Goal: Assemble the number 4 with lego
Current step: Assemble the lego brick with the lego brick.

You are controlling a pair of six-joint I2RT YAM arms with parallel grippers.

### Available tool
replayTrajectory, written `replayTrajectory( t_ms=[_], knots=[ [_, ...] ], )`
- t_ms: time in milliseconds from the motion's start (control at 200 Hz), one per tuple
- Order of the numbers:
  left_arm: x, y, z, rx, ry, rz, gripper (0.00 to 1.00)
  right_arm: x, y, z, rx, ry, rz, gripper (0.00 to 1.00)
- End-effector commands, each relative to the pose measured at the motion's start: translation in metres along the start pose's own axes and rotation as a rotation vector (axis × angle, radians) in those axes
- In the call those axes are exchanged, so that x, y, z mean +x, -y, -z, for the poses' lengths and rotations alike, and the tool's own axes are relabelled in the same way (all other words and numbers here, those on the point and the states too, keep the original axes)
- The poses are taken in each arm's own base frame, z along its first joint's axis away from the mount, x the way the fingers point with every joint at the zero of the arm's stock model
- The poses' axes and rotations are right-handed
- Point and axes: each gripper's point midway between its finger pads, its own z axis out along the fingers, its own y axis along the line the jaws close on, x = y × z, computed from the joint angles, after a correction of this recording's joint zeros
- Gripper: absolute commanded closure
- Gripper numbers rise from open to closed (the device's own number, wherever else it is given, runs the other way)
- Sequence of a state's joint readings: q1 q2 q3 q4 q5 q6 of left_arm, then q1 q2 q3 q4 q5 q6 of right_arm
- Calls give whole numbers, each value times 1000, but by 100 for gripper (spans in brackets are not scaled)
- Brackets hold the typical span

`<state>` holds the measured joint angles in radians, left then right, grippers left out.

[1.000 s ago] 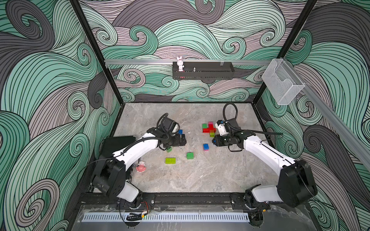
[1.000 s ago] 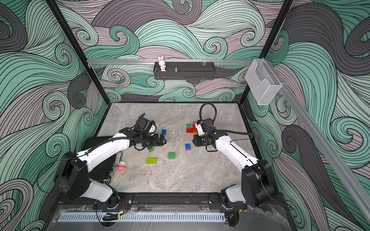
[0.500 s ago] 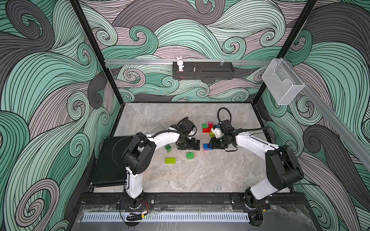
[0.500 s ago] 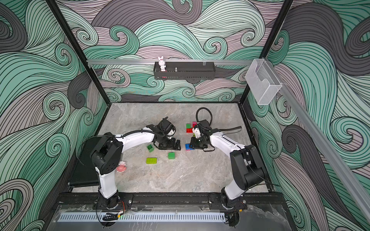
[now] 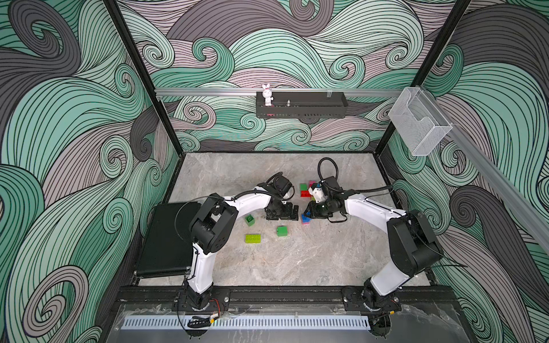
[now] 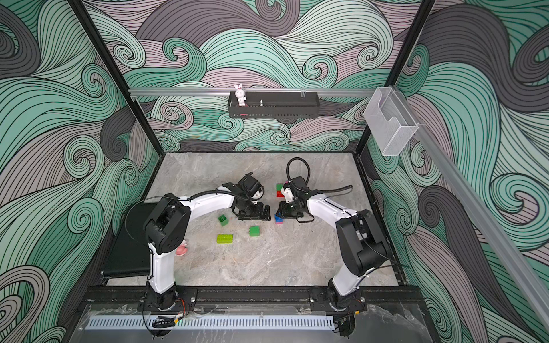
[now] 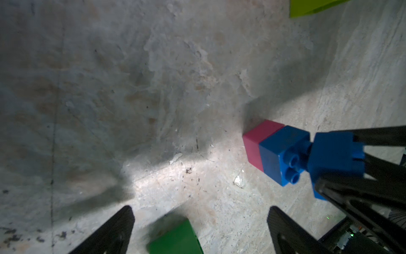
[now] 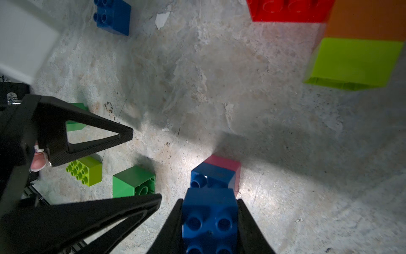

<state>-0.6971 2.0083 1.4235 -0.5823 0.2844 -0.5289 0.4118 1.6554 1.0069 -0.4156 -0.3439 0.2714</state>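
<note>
My right gripper [image 8: 209, 201] is shut on a blue lego brick [image 8: 209, 215] low over the table, right of centre in both top views [image 5: 309, 211]. Just ahead lies a blue brick [image 7: 279, 151] joined to a pink brick [image 7: 257, 140], on their side, studs facing the held brick [image 7: 334, 154] and close against it. My left gripper [image 7: 201, 211] points down, open and empty, left of that pair [image 6: 278, 219]. A green brick [image 7: 175, 238] lies beneath it. Its fingers [image 8: 98, 136] stand close to the right gripper.
Loose bricks lie near the front: dark green [image 5: 249, 219], lime [image 5: 252, 238], green [image 5: 282, 231]. A red, orange and lime cluster [image 8: 356, 61] and a blue brick [image 8: 113, 15] sit behind. A pink toy [image 6: 181, 249] and black pad [image 5: 166, 237] lie at the left.
The left arm has swung right toward the middle, staying open. The right gripper has moved left and forward with the blue brick, up to the blue-and-pink pair.
</note>
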Motion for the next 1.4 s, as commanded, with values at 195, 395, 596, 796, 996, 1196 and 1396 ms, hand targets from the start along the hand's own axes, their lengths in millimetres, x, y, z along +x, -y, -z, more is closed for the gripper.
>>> replayTrajectory(
  t_ms=[195,395,596,796,996,1196,1396],
  knots=[
    [2,0,-7,-15,-27,20,1,-1,11,0,92,0,-14,100],
    [5,-2,-9,-18,-37,25,1,7,10,-9,82,-41,-10,100],
    [8,-4,-12,-22,-46,31,1,15,18,-14,152,-65,-15,100],
    [9,-5,-15,-22,-53,32,1,26,27,-14,258,-95,25,100],
    [10,-7,-14,-31,-53,32,1,46,39,-12,416,-137,103,100],
    [12,-9,-12,-38,-50,28,1,70,57,-16,584,-204,154,100],
    [13,-9,-9,-37,-47,19,1,69,46,-14,564,-196,146,94]
  ],
)
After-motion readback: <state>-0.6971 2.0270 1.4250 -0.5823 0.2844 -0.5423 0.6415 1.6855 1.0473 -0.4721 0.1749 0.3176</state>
